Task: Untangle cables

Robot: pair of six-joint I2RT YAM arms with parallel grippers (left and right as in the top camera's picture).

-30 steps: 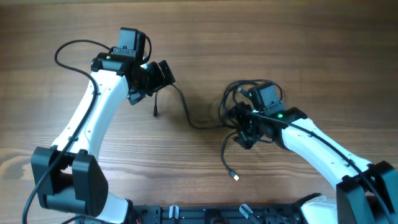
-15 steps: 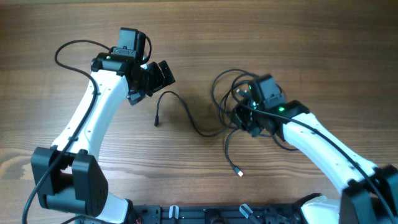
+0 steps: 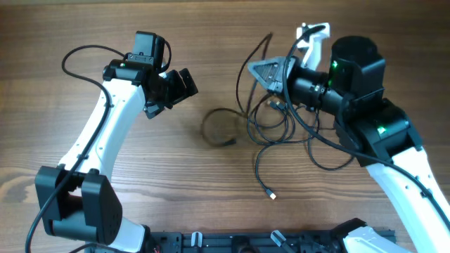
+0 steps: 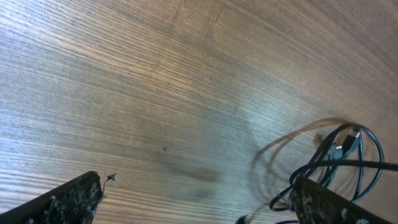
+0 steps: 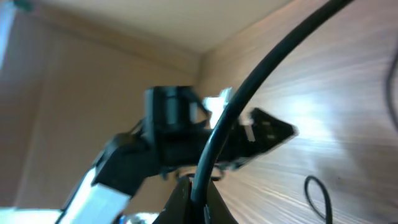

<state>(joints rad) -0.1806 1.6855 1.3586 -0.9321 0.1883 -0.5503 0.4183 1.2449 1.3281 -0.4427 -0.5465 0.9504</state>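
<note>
The cables (image 3: 271, 123) lie as a tangle of thin black loops on the wooden table, right of centre, with one plug end (image 3: 271, 195) trailing toward the near edge. My right gripper (image 3: 256, 69) is raised above the tangle and shut on one black cable (image 5: 249, 93), which runs up from between its fingers (image 5: 196, 202). A blurred loop (image 3: 221, 130) hangs at the tangle's left side. My left gripper (image 3: 184, 88) stands open to the left, apart from the cables. In the left wrist view its gripper (image 4: 199, 205) holds nothing, and the cables (image 4: 348, 155) lie beside the right finger (image 4: 329, 205).
The table is bare wood (image 3: 211, 28). The left arm (image 5: 168, 137) shows in the right wrist view, facing the right gripper. A thicker black arm cable (image 3: 77, 56) arcs off the left arm at the far left.
My right gripper has shut on a cable and risen up and away from me, dragging the tangle with it. The cord end near the left gripper has slid right. The left arm stayed still.
</note>
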